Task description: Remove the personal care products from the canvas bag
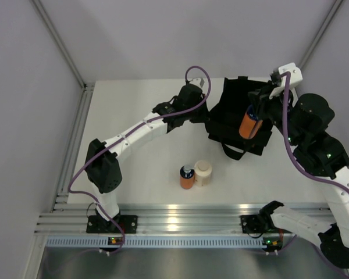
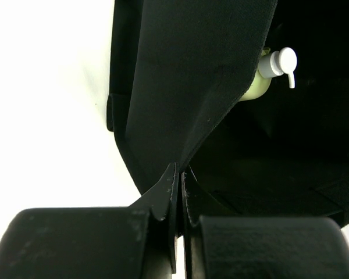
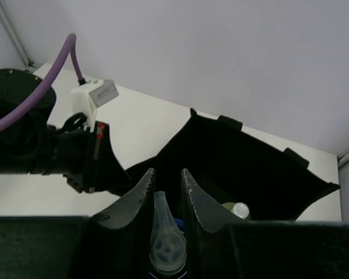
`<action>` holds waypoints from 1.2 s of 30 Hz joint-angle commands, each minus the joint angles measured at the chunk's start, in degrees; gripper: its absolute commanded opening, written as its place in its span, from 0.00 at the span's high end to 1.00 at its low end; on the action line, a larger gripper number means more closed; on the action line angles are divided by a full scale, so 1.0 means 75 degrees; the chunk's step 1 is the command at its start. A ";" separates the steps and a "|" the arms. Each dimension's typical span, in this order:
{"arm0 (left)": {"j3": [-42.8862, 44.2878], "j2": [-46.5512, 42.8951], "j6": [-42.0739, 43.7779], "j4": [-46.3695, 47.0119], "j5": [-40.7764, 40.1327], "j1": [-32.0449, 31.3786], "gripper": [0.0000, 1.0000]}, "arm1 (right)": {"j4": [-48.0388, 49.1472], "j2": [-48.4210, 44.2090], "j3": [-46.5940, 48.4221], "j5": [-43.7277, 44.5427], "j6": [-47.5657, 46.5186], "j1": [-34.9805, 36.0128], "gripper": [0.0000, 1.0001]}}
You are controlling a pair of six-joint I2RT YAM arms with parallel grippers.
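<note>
The black canvas bag [image 1: 235, 99] lies open at the back right of the table. My left gripper [image 1: 209, 118] is shut on its left wall, and the fabric edge shows pinched between the fingers in the left wrist view [image 2: 179, 174]. My right gripper [image 1: 257, 110] is shut on an orange bottle [image 1: 249, 125] with a dark blue cap, held over the bag; its clear nozzle [image 3: 164, 238] sits between the jaws. The yellow-green pump bottle [image 2: 260, 78] lies inside the bag and also shows in the right wrist view [image 3: 238, 209]. A second orange bottle [image 1: 187, 176] and the beige cylinder [image 1: 202, 172] stand on the table.
The two standing bottles are in front of the bag, near the table's middle front. A metal rail [image 1: 174, 221] runs along the near edge. Grey walls close in the back and sides. A bag strap [image 1: 232, 152] hangs over the bag's front.
</note>
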 commanded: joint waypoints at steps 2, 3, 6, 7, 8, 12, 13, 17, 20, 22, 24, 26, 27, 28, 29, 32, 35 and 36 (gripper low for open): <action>0.0127 0.0041 -0.0032 -0.0028 -0.0029 0.0008 1.00 | 0.0293 -0.0413 -0.0383 -0.0766 0.0352 0.0234 1.00; 0.0115 0.0041 -0.0044 -0.0028 -0.0029 0.0008 1.00 | 0.0304 -0.0460 -0.0488 -0.0871 0.0387 0.0246 1.00; 0.0080 0.0006 -0.0044 -0.0028 -0.0029 0.0008 1.00 | 0.0304 -0.0566 -0.0699 -0.1466 0.0539 0.0281 1.00; 0.0056 -0.0006 -0.0044 -0.0028 -0.0063 0.0008 1.00 | 0.0316 -0.0578 -0.0769 -0.1551 0.0575 0.0293 1.00; 0.0045 -0.0017 -0.0044 -0.0028 -0.0075 0.0008 1.00 | 0.0363 -0.0624 -0.0874 -0.1853 0.0587 0.0316 1.00; 0.0021 -0.0088 -0.0044 -0.0016 -0.0064 0.0008 1.00 | 0.0690 -0.0741 -0.1903 -0.2546 0.0446 0.0398 1.00; 0.0033 -0.0088 -0.0044 -0.0039 -0.0064 -0.0004 1.00 | 0.0935 -0.0788 -0.2116 -0.2617 0.0469 0.0410 1.00; -0.0002 -0.0123 -0.0020 -0.0040 -0.0075 0.0008 1.00 | 0.1814 -0.1360 -0.3228 -0.2910 0.0610 0.0468 1.00; -0.0026 -0.0123 -0.0020 -0.0040 -0.0064 0.0008 1.00 | 0.2609 -0.1748 -0.4468 -0.3331 0.0610 0.0515 1.00; -0.0026 -0.0111 -0.0009 -0.0040 -0.0052 0.0008 1.00 | 0.2893 -0.1901 -0.4881 -0.3380 0.0599 0.0586 1.00; -0.0014 -0.0111 0.0003 -0.0028 -0.0052 0.0008 1.00 | 0.3128 -0.1949 -0.5372 -0.3286 0.0540 0.0714 1.00; -0.0014 -0.0123 0.0027 -0.0039 -0.0040 0.0008 1.00 | 0.3280 -0.2031 -0.5679 -0.3228 0.0470 0.0808 1.00; -0.0026 -0.0135 0.0038 -0.0040 -0.0064 0.0008 1.00 | 0.3455 -0.2066 -0.5947 -0.3193 0.0481 0.0832 1.00; -0.0026 -0.0135 0.0050 -0.0040 -0.0064 0.0008 1.00 | 0.3538 -0.2089 -0.6077 -0.3169 0.0516 0.0878 1.00; -0.0026 -0.0146 0.0050 -0.0051 -0.0075 0.0008 1.00 | 0.3632 -0.2078 -0.6287 -0.3088 0.0528 0.0995 1.00; -0.0014 -0.0135 0.0073 -0.0040 -0.0075 0.0008 1.00 | 0.3878 -0.1984 -0.6639 -0.2714 0.0516 0.1334 1.00; -0.0002 -0.0100 0.0074 -0.0040 -0.0064 0.0008 1.00 | 0.4124 -0.1972 -0.7014 -0.2455 0.0423 0.1674 1.00; -0.0014 -0.0111 0.0085 -0.0040 -0.0052 0.0008 1.00 | 0.4473 -0.2007 -0.7097 -0.2384 0.0423 0.1745 1.00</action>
